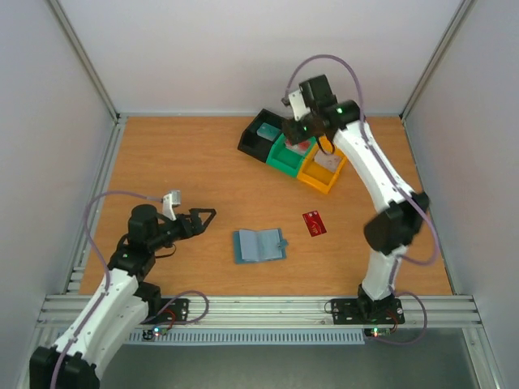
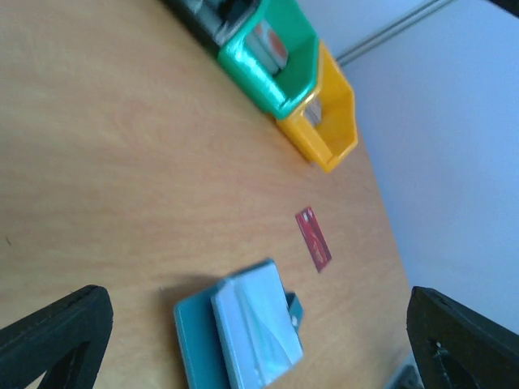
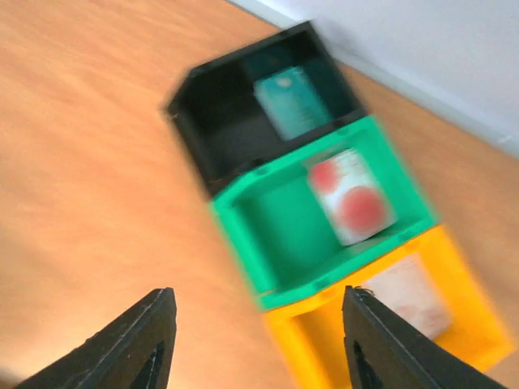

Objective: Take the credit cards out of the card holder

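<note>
Top external: card holder (image 1: 259, 245) lies open at lower centre of frame, long axis running left–right. Left gripper (image 1: 207, 222) sits just to its left, jaws spread wide, empty, aimed at it (much the nearer arm). Right gripper (image 3: 258, 304) is also spread and empty, above the green bin (image 1: 280, 162) at upper centre, well apart. Dark red card (image 1: 315, 222) lies flat on the table (image 1: 178, 162), just right of the holder. Whether any cards sit in its pockets: cannot tell.
</note>
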You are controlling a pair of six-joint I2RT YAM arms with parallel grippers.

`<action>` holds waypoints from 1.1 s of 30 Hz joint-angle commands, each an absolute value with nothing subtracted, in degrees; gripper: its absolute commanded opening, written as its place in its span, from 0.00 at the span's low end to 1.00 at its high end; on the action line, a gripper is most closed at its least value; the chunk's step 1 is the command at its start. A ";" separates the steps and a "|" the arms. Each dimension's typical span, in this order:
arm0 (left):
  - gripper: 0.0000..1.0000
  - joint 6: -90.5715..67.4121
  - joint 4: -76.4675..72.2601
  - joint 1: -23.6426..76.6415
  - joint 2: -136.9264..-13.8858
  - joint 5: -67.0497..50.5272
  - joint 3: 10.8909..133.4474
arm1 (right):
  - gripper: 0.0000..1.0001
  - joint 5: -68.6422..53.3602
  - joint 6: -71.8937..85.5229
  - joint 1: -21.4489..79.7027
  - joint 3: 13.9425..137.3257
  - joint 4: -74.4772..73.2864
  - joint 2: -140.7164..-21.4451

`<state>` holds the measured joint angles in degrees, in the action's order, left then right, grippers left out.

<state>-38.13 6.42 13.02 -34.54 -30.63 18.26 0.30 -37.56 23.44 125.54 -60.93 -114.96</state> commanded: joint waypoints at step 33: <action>0.81 -40.00 -14.84 35.35 -75.64 -35.77 22.58 | 0.32 -32.78 2.69 39.11 50.64 -24.72 -95.26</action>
<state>-39.22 -8.73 34.02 -75.18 -40.56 20.32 -27.33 -0.86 38.65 52.14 -28.42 -95.42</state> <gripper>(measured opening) 0.924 0.324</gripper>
